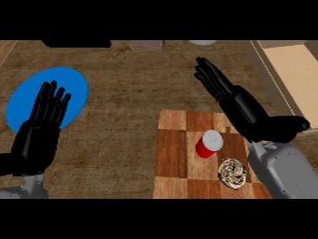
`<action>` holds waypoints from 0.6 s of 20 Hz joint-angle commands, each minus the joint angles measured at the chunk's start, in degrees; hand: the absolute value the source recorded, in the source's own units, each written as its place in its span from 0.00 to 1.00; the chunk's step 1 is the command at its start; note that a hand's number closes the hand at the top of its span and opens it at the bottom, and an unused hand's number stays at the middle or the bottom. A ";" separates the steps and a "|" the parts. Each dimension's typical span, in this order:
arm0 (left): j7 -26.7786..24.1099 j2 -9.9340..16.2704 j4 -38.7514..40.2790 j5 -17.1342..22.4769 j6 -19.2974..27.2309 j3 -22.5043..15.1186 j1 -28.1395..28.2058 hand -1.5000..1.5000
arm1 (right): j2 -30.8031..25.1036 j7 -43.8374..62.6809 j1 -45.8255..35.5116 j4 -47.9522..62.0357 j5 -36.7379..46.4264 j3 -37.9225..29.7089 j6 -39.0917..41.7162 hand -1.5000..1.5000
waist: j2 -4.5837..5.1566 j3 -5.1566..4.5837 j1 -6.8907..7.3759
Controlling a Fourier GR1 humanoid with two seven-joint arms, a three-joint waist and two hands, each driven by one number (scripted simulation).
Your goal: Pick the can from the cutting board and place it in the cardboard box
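Fingers straight and pressed together, the right robot hand (240, 105) hangs open over the far right corner of the cutting board (178, 154), holding nothing; its thumb juts out to the right, toward the cardboard box (306, 70). The can (207, 144) stands on the board just to the left of this hand's wrist and nearer the robot than the fingertips, so the hand has to draw back and swing left to reach it. Red-sided with a pale top, the can looks upright, its long axis rising off the board; that calls, I judge, for a grasp from the side. A round patterned object (231, 172), what it is I cannot tell, lies on the board just beside the can, on the near side, and could be brushed in closing.

The left robot hand (41, 133) rests open, fingers up, at the view's left, over the near edge of a blue plate (75, 86) on the counter (120, 116), well apart from the can. The right is plainly nearer, and the box sits on its side too.
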 commanded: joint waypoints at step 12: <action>12.07 5.16 0.64 -2.83 6.12 2.85 1.87 0.50 | -8.14 -6.03 30.41 0.58 18.60 -19.78 -33.83 0.00 | 0.15 0.83 -2.86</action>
